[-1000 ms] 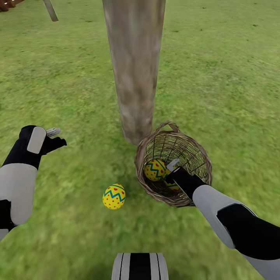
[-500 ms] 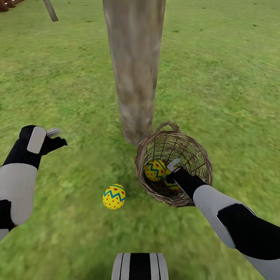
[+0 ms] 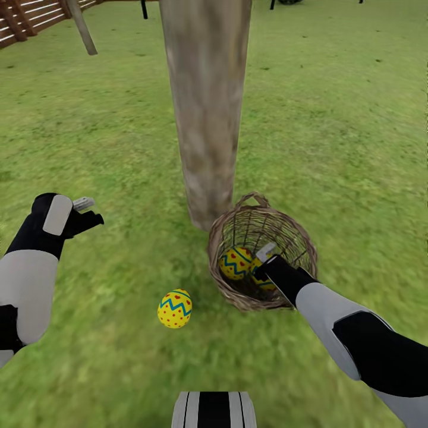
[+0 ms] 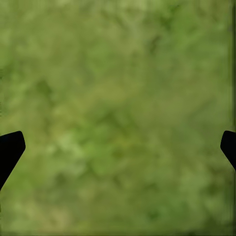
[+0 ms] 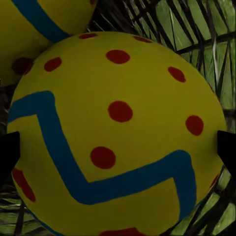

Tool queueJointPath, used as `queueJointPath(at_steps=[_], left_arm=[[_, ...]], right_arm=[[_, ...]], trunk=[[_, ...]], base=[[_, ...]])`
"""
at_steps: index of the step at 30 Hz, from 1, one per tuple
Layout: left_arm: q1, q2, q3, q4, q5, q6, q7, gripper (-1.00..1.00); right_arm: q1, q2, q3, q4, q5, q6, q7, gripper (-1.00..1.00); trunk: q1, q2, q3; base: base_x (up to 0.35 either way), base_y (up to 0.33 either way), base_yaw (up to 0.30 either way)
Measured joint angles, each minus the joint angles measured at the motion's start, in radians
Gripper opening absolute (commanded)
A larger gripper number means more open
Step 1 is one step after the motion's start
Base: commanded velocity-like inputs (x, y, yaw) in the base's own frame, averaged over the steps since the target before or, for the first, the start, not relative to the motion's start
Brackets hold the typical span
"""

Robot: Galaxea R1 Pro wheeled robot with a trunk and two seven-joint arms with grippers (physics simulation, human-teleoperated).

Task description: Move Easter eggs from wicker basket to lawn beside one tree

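Two Easter eggs are lying inside the wicker basket [image 3: 263, 249], which is standing on the lawn [image 3: 333, 119] just beside the foot of the tree [image 3: 206, 107]. One of them, the egg beside the gripper [image 3: 236, 263], is showing yellow with a blue zigzag in the head view, and the egg between the fingers [image 5: 118, 132] is bulking large in the right wrist view, with the first egg peeking in behind it at a corner. A third egg [image 3: 175, 308] is resting on the grass outside the basket, near its rim and close to the tree's base.

The right gripper [image 3: 265, 257] is reaching down into the basket, its dark fingertips [image 5: 9, 152] spread wide and sitting at either flank of the nearer egg; whether they are touching its shell cannot be told, and they are not clenched on it. The left gripper [image 3: 83, 215] is hanging over bare grass well apart from the basket, its fingers [image 4: 10, 150] parted and holding nothing. A slatted wooden fence [image 3: 27, 18] is running along the far corner of the garden.
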Motion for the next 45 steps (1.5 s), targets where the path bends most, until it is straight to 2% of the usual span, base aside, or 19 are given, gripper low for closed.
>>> queueJointPath(at_steps=[12,15,19,27,29,34,35,37,38,40,41,42,44,45], left_arm=[[0.000,-0.008,-0.005,-0.001,-0.003,0.000,0.001,1.00],[0.000,-0.008,-0.027,-0.001,-0.003,0.000,0.004,1.00],[0.000,-0.026,-0.031,-0.001,-0.003,-0.001,0.007,1.00],[0.000,-0.030,-0.035,-0.001,-0.003,-0.002,0.009,1.00],[0.000,-0.029,-0.037,-0.001,-0.003,-0.001,0.009,1.00],[0.000,-0.030,-0.037,-0.001,-0.002,-0.002,0.008,1.00],[0.000,-0.030,-0.037,-0.001,-0.002,-0.001,0.008,1.00],[0.000,-0.031,-0.037,-0.001,-0.002,-0.002,0.008,1.00],[0.000,-0.031,-0.037,-0.001,-0.003,-0.002,0.008,1.00],[0.000,-0.031,-0.037,-0.001,-0.002,-0.003,0.008,1.00],[0.000,-0.031,-0.037,0.000,-0.002,-0.003,0.008,1.00],[0.000,-0.031,-0.037,0.000,-0.002,-0.003,0.008,1.00],[0.000,-0.031,-0.037,0.001,-0.002,-0.003,0.008,1.00],[0.000,-0.031,-0.037,0.002,-0.002,-0.003,0.007,1.00]], right_arm=[[0.000,0.001,-0.001,-0.024,0.002,0.000,-0.001,-1.00],[0.000,0.003,-0.001,-0.026,0.001,-0.002,-0.001,-1.00],[0.000,0.003,-0.002,-0.026,-0.005,-0.004,0.004,-1.00],[0.000,0.005,-0.004,-0.035,-0.010,-0.007,0.011,-1.00],[0.000,0.006,-0.004,-0.035,-0.011,-0.006,0.039,-1.00],[0.000,0.003,-0.009,-0.067,-0.013,0.003,0.224,-1.00],[0.000,0.003,-0.022,-0.069,-0.018,0.006,0.233,-1.00],[0.000,0.003,-0.127,-0.098,-0.102,0.058,0.239,-1.00],[0.000,0.002,-0.155,-0.134,-0.122,0.103,0.240,-1.00],[0.000,0.002,-0.179,-0.184,-0.150,0.168,0.240,-1.00],[0.000,0.003,-0.188,-0.222,-0.188,0.190,0.237,-1.00],[0.000,0.002,-0.191,-0.252,-0.205,0.195,0.231,-1.00],[0.018,0.002,-0.201,-0.318,-0.220,0.204,0.200,-1.00],[0.051,0.004,-0.203,-0.386,-0.224,0.239,0.174,-1.00]], trunk=[[-0.005,0.003,0.046],[-0.007,0.003,0.058],[-0.009,0.004,0.074],[-0.012,0.006,0.104],[-0.013,0.007,0.112],[-0.015,0.008,0.132],[-0.016,0.008,0.135],[-0.017,0.009,0.143],[-0.017,0.009,0.147],[-0.018,0.009,0.155],[-0.019,0.010,0.159],[-0.019,0.010,0.163],[-0.020,0.010,0.170],[-0.020,0.010,0.174]], base=[[0.000,0.000,0.000],[0.000,0.000,0.000],[0.000,0.000,0.000],[0.000,0.000,0.000],[0.000,0.000,0.000],[0.000,0.000,0.000],[0.000,0.000,0.000],[0.000,0.000,0.000],[0.000,0.000,0.000],[0.000,0.000,0.000],[0.000,0.000,0.000],[0.000,0.000,0.000],[0.000,0.000,0.000],[0.000,0.000,0.000]])
